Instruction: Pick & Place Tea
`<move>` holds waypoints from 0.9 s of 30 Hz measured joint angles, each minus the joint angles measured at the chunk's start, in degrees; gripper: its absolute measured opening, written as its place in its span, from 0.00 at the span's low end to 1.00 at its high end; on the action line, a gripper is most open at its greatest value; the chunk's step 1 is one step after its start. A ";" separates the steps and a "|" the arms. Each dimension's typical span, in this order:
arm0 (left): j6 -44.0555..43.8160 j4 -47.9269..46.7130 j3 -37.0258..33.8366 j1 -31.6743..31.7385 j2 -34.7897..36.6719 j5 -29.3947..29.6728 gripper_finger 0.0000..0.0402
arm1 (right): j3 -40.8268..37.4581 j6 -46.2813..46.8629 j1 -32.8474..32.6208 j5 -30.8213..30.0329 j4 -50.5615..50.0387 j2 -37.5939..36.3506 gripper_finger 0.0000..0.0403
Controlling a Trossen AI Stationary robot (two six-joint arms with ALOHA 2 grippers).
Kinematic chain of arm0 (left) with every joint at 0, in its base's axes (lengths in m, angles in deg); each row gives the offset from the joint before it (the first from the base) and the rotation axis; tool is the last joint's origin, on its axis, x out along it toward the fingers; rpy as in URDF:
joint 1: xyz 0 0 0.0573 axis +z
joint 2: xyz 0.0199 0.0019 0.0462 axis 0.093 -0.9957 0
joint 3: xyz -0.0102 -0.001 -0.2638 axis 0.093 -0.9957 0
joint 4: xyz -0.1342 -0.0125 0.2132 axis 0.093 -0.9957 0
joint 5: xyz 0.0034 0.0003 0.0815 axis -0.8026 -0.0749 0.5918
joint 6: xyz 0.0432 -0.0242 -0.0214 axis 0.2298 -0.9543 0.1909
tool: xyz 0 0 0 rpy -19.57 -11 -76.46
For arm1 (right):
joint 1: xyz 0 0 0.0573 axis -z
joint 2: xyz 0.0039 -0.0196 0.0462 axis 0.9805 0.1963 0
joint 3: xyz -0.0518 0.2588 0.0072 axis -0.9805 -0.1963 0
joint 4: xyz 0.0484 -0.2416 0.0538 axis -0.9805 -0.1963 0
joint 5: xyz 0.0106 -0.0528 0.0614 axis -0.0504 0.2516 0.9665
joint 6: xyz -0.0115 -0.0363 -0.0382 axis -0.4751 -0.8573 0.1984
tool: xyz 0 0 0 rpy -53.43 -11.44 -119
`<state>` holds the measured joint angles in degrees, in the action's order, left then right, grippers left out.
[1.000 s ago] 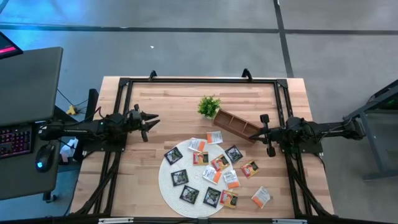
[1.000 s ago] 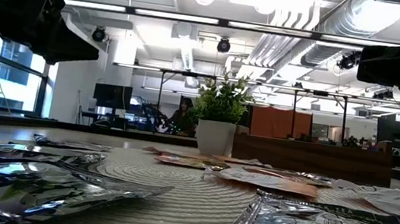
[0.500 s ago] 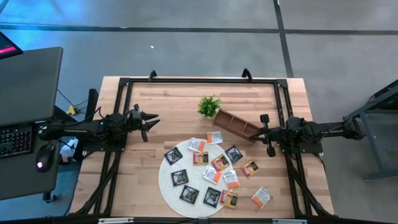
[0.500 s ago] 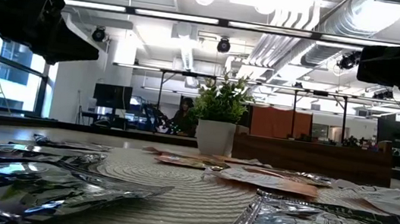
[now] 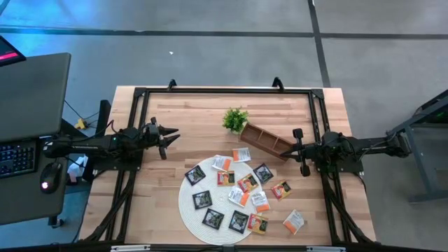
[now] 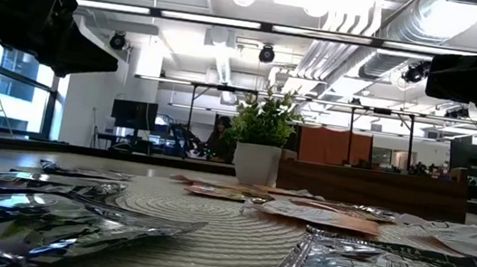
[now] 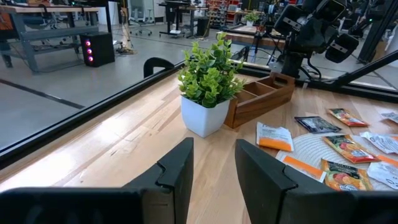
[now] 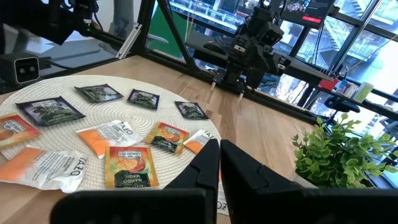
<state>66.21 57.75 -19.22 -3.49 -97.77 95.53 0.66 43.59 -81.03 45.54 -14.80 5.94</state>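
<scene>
We see both arms waiting at the sides of the tabletop (image 5: 175, 112), none of the tea yet lifted. Our left pincer (image 5: 168, 138) hovers near the left edge with its fingers parted and nothing between them; our right pincer (image 5: 298, 150) hangs near the right edge, just beside the wooden tray (image 5: 266, 141), fingers nearly together and empty. The tea sachets (image 5: 238, 189) lie scattered over the round woven mat (image 5: 187, 210) toward the front edge, two of them off it on the bare wood to the right. We count about fourteen: five dark, five white-and-orange, four orange. There is one tray, one mat, one potted plant (image 5: 235, 120). The risks, as we judge them: the sachets are thin and flat, so a pincer may slide over one or pinch the mat with it; several overlap, so two could lift together; and the plant stands touching the tray's end, easy to knock over.
</scene>
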 joint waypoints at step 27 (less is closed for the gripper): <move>0.00 -0.02 -0.01 0.00 0.02 -0.22 0.29 | -0.07 1.14 0.09 -11.63 1.33 0.00 0.03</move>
<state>66.21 57.72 -19.23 -3.49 -97.76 95.31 0.59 44.73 -80.94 33.91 -13.48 5.95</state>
